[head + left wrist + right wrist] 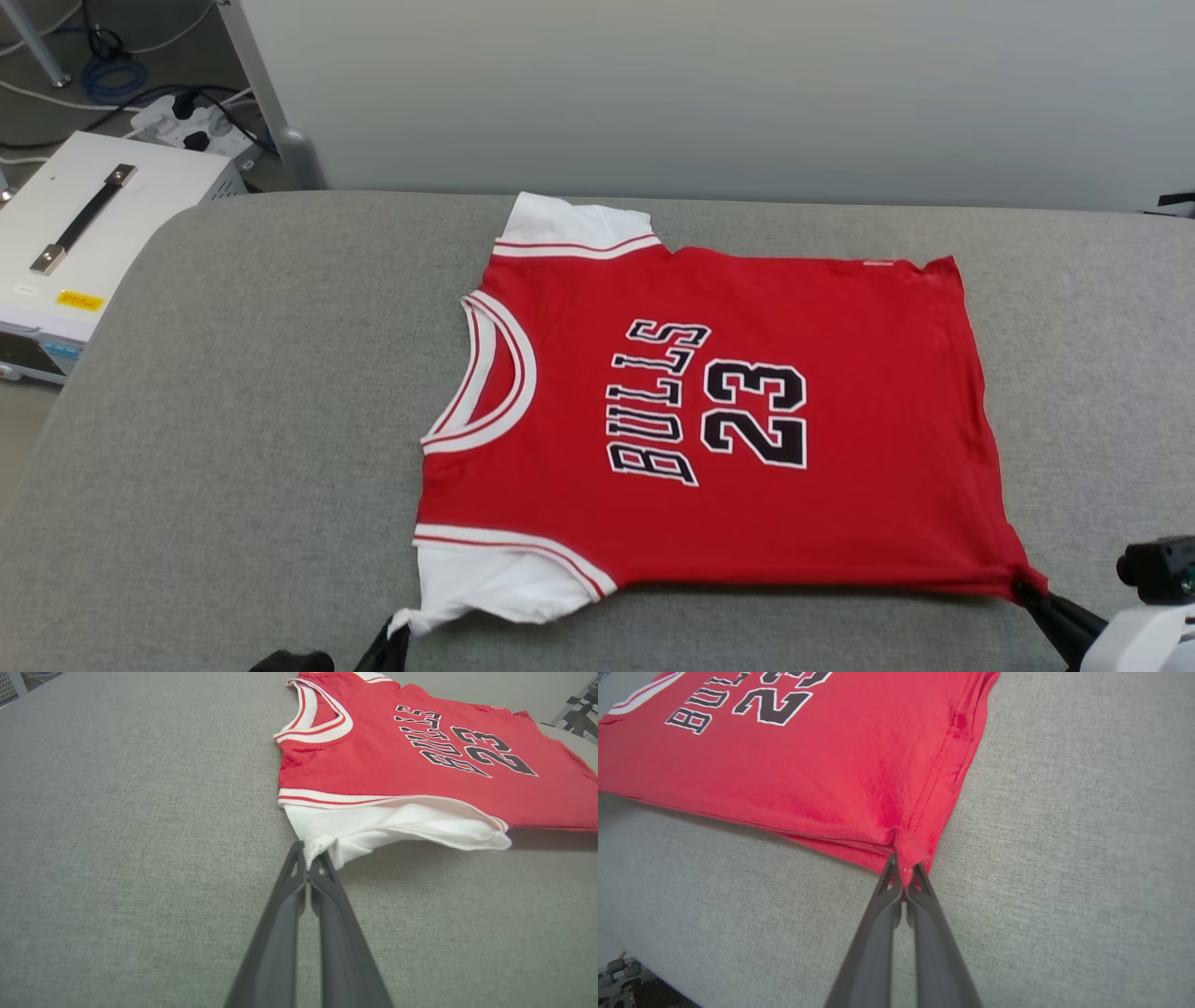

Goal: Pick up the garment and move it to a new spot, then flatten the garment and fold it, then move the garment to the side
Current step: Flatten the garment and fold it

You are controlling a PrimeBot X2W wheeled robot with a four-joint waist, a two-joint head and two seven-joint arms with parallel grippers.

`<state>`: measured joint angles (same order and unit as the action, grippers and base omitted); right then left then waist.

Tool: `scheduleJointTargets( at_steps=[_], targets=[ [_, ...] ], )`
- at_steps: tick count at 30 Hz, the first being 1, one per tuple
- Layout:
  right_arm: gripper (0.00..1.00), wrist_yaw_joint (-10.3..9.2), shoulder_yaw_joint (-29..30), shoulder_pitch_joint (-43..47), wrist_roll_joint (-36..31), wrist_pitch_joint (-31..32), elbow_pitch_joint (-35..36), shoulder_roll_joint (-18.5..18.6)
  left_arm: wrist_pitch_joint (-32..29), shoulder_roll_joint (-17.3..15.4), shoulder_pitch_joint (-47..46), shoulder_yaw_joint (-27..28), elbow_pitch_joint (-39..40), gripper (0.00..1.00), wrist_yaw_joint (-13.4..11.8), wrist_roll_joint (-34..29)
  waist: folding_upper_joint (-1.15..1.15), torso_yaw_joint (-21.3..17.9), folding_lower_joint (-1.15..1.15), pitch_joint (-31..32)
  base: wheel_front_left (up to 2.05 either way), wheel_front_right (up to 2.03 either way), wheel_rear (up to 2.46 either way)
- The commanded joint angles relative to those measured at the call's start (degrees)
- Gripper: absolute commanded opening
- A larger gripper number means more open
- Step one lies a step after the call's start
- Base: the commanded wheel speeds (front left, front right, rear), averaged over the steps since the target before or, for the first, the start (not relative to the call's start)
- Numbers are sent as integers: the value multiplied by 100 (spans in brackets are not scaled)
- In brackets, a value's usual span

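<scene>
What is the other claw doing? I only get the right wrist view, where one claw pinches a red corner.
Observer: The left gripper is shut on the tip of a white sleeve.
Operator: Is the whole shirt laid out?
Observer: Yes. The head view shows the jersey spread on the grey table, lettering up, with a second white sleeve at the far edge.
Operator: Anything beside the table?
Observer: A white box with a black handle stands past its far left corner.
</scene>
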<state>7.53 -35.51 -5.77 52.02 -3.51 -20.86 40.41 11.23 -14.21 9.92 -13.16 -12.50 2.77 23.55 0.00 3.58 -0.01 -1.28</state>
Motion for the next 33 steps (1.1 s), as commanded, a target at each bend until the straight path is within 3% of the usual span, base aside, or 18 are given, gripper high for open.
scheduleJointTargets(
  at_steps=[1, 9, 16, 26, 33],
  targets=[
    [0, -4, 79, 194, -38, 64, 46, 64, -46, -9, 185, -20, 34, 0, -33, 32, 0, 1, 1, 95, 0, 0, 0],
    [0, -4, 566, 952, -225, 291, 345, 55, -263, -3, 706, -202, 260, 0, -72, 81, 0, 14, 1, 162, 0, 0, 0],
    [0, -4, 1027, 1177, -441, 438, 640, -183, -304, -92, 558, -268, 400, 0, -85, -18, 0, 8, 1, 203, 0, 0, 0],
    [0, -4, 1538, 945, -736, 684, 951, -497, -470, -460, -684, -542, 264, 0, 249, -328, 0, -101, 1, 132, 0, 0, 0],
    [0, -4, 1640, 487, -851, 875, 1103, -625, -481, -732, -1864, -716, -58, 0, 408, -380, 0, -274, 1, -285, 0, 0, 0]
  ],
)
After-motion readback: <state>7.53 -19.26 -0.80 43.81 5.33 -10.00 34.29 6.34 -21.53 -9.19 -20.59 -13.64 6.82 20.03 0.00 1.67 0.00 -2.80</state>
